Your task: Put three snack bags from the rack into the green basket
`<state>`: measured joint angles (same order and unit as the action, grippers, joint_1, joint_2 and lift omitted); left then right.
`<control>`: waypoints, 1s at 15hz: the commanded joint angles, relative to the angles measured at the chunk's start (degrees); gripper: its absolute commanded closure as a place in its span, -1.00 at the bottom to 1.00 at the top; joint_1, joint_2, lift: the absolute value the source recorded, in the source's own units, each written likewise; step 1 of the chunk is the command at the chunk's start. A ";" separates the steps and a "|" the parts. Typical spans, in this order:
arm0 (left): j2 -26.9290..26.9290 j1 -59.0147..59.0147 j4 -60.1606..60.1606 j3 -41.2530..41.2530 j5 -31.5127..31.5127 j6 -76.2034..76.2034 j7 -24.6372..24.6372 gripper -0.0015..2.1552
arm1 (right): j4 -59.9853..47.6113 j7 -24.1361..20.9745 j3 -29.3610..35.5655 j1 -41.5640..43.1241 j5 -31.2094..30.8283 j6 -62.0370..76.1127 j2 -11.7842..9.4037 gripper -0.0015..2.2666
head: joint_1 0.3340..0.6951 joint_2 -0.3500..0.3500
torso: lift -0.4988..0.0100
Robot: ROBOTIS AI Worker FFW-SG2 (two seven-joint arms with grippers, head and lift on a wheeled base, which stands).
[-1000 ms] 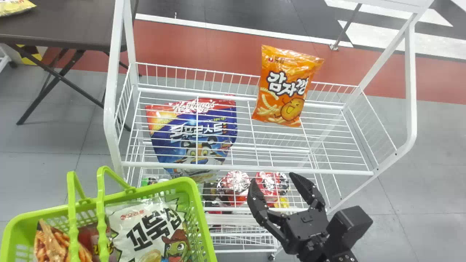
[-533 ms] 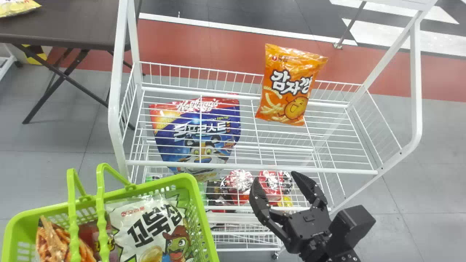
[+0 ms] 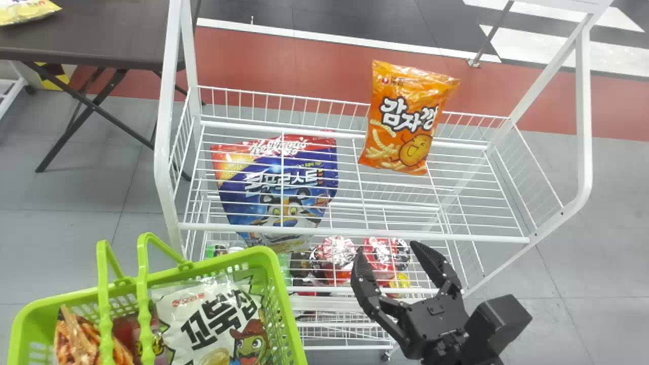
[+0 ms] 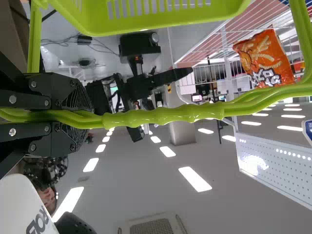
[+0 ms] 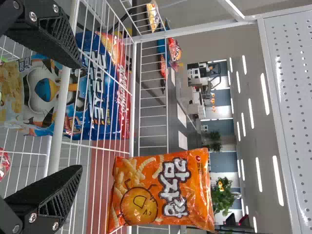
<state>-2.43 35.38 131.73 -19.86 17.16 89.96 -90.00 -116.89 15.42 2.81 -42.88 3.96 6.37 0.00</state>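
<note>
In the head view my right gripper (image 3: 388, 247) stands open in front of the rack's near rail; in the right wrist view the same gripper (image 5: 79, 117) has nothing between its fingers. An orange snack bag (image 3: 405, 119) leans upright against the back of the rack's top shelf (image 3: 481, 197), and in the right wrist view this orange bag (image 5: 163, 190) lies beyond the fingers. The green basket (image 3: 286, 304) is at lower left, holding a white bag (image 3: 203, 317), a brown-orange snack (image 3: 83, 339) and a reddish pack. My left gripper (image 4: 92, 117) is shut on the basket's handles (image 4: 165, 114).
A blue cereal bag (image 3: 279, 177) shows through the wires at the rack's left. Red-topped cups (image 3: 334, 253) sit on a lower level. White posts rise at both rack ends, and a dark table (image 3: 101, 30) with a yellow bag (image 3: 23, 11) stands back left.
In the head view the rack, bags, basket and right gripper have all shifted slightly rightward together. The right gripper has remained open, and the orange bag keeps its spot on the rack.
</note>
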 commanded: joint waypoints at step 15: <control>0.06 2.06 1.34 0.00 0.16 0.07 -0.57 1.00 | -0.62 -0.57 -0.18 -1.59 0.00 2.10 0.05 -0.93 | 1.00 -0.64 | 0.96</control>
<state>-2.37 37.36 133.00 -19.86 17.31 89.96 -90.00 -117.37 14.89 2.63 -44.43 3.96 8.48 0.00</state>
